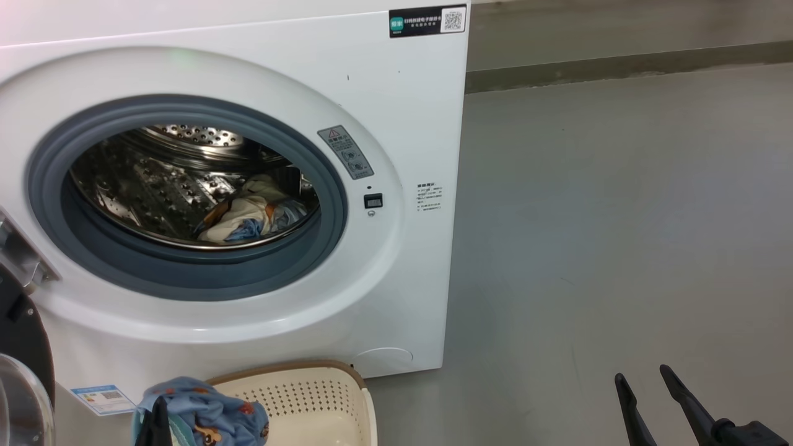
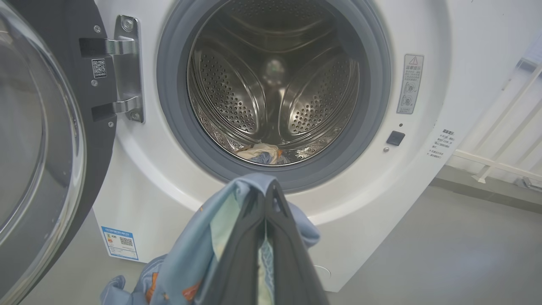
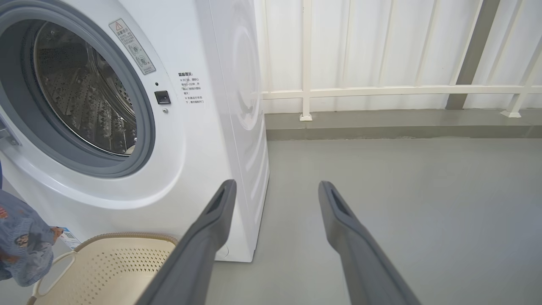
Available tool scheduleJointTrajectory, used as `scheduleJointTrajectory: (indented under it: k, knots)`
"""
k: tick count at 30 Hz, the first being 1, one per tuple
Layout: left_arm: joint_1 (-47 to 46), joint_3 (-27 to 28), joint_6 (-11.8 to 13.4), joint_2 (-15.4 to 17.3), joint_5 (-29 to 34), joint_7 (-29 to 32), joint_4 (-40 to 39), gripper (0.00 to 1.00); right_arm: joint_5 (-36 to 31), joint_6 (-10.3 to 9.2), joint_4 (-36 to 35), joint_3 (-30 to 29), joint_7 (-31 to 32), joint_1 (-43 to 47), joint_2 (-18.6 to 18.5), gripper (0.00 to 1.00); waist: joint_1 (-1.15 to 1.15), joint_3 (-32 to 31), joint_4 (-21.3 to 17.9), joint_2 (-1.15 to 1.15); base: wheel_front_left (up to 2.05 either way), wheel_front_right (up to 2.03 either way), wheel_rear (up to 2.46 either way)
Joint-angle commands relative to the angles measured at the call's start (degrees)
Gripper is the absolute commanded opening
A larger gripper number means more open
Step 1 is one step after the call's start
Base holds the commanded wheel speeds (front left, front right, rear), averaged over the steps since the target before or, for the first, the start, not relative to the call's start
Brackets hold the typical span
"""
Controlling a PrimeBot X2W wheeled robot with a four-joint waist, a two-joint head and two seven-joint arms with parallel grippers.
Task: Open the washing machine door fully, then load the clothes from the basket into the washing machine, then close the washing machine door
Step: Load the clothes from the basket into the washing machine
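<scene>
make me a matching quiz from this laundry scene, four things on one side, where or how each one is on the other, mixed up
Things:
1. blue cloth with small orange prints
2. cream-yellow printed cloth
3. oval cream-white perforated plastic basket
4. right gripper

States:
A. open, above the grey floor
B. lying in the steel drum
C. pinched in the shut left gripper
D. on the floor before the white washing machine

Pairs: 1-C, 2-B, 3-D, 4-A

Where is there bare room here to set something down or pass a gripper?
Free: the grey floor right of the washing machine; the right half of the basket; the drum mouth above the cream clothes. Crowded: lower left, where door, basket and left gripper holding blue cloth meet.
</scene>
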Motion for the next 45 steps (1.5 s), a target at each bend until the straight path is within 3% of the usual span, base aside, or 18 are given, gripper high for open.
scheduleJointTrajectory:
  k: [1, 25, 39, 45]
  knots:
    - [-2.51, 2.07, -0.47, 0.47, 0.13, -0.60, -1.10, 0.00, -0.71, 0.08, -1.53, 1.59, -0.27, -0.81, -0.85, 1.00, 0.00, 0.11, -0.03, 0.00, 0.00, 0.00, 0.00]
    - [-8.56, 3.44, -2.50, 0.47, 1.06, -0.60, 0.69, 0.00, -0.56, 0.08, -1.73, 2.33, -0.27, -1.62, -1.11, 1.00, 0.00, 3.02, -2.04, 0.00, 0.00, 0.00, 0.00]
    - [-24.58, 6.84, -3.29, 0.47, 6.01, -0.60, 0.86, 0.00, -0.18, 0.08, -1.47, 3.64, -0.27, -4.45, 0.27, 1.00, 0.00, 8.43, -5.40, 0.00, 0.00, 0.00, 0.00]
    - [-34.48, 9.86, -3.78, 0.99, 10.13, -0.60, 5.16, 0.00, 0.12, 0.08, -1.45, 4.67, -0.27, -6.95, 0.43, 1.00, 0.00, 13.49, -7.29, 0.00, 0.00, 0.00, 0.00]
